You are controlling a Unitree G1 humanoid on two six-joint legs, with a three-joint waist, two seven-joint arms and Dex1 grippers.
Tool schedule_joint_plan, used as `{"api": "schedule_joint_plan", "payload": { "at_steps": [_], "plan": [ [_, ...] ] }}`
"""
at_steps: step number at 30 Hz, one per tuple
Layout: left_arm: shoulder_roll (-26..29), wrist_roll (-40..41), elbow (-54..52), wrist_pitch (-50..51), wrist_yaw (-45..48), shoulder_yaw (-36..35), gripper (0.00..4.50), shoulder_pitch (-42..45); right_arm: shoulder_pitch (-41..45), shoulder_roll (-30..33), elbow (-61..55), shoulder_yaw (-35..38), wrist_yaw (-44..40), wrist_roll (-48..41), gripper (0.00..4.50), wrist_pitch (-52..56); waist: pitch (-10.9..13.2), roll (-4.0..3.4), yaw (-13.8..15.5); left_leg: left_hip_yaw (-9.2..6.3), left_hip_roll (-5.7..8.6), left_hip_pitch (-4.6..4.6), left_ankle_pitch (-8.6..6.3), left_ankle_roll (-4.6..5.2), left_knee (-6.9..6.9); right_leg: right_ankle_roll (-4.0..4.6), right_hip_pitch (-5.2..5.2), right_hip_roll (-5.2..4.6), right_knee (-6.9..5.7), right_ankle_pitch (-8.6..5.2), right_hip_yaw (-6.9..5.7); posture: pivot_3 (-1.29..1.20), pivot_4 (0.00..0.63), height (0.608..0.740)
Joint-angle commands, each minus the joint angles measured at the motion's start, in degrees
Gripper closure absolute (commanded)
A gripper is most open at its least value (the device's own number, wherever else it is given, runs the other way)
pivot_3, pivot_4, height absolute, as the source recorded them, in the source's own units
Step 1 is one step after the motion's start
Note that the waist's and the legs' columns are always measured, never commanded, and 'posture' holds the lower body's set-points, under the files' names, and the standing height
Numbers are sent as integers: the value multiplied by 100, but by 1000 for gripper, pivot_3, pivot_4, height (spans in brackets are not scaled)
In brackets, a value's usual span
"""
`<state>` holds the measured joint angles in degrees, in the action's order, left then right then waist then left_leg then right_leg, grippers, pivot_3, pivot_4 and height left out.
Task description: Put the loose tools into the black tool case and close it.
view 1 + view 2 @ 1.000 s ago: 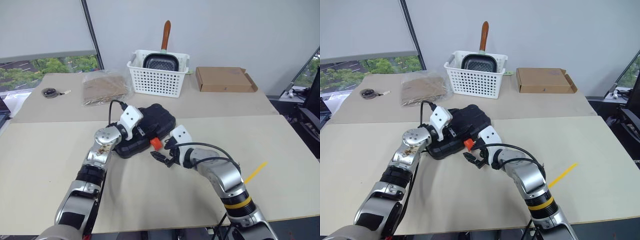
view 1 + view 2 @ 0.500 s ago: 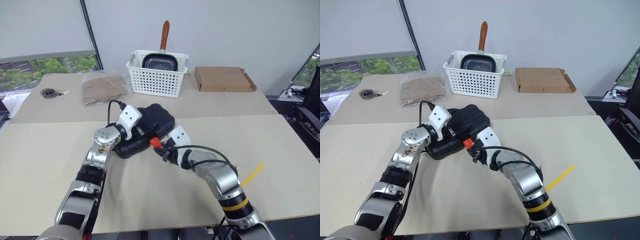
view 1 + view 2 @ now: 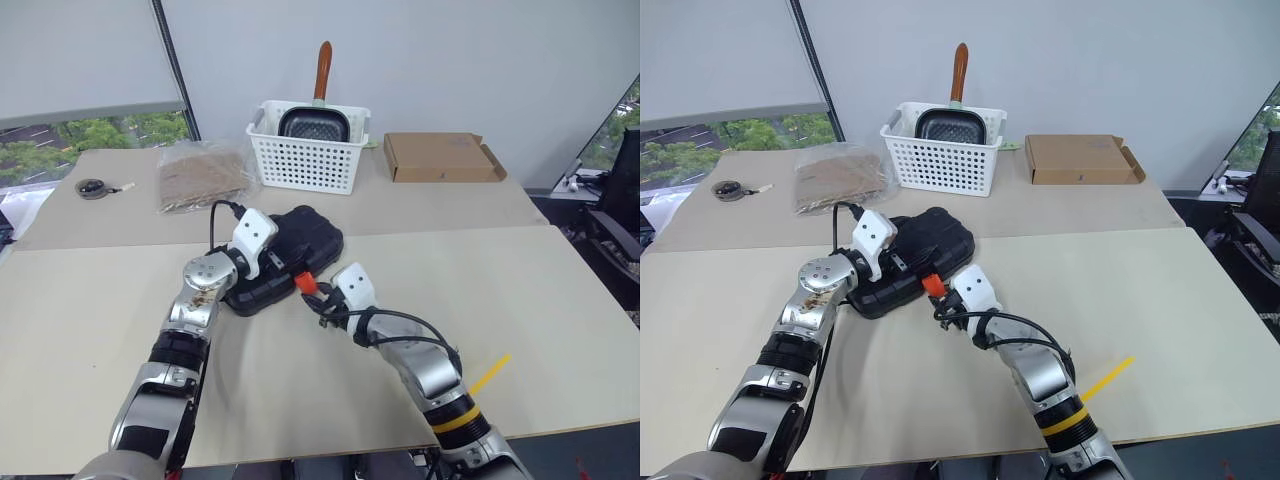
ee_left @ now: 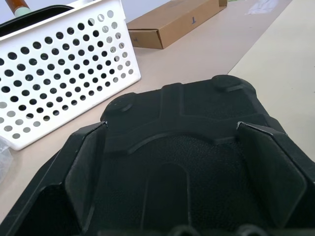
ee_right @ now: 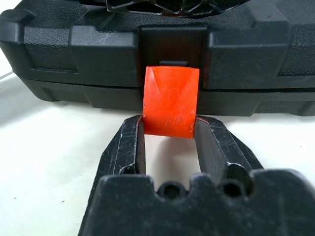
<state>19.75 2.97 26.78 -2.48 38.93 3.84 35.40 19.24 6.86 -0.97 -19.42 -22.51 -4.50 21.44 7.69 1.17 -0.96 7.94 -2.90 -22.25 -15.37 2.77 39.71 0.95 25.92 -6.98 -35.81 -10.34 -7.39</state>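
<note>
Matt, grainy black plastic tool case with a smooth, glossy orange plastic latch.

R end effector pinches orange latch — black tool case lid down.

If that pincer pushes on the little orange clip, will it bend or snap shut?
The orange clip looks like thick, stiff plastic, so it probably pivots rather than bends. The black case looks rigid; with the left gripper on its lid, it probably won't slide.
</note>
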Motion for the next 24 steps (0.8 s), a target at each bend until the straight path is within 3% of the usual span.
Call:
{"api": "schedule_joint_plan", "payload": {
  "at_steps": [1,24],
  "plan": [
    [-24,-105,338,336,101,195,0,-375,174,-135,7,258,148,72,3337,-697,0,0,-4,0,0,0,0,0,0,0,0,1,0,0,0,0,150,700],
    [-13,-137,458,345,83,165,0,-413,340,-388,529,349,183,273,3337,-1705,1,-1,-5,2,0,-2,-1,-3,-8,0,11,1,0,0,8,0,150,700]
  ]
}}
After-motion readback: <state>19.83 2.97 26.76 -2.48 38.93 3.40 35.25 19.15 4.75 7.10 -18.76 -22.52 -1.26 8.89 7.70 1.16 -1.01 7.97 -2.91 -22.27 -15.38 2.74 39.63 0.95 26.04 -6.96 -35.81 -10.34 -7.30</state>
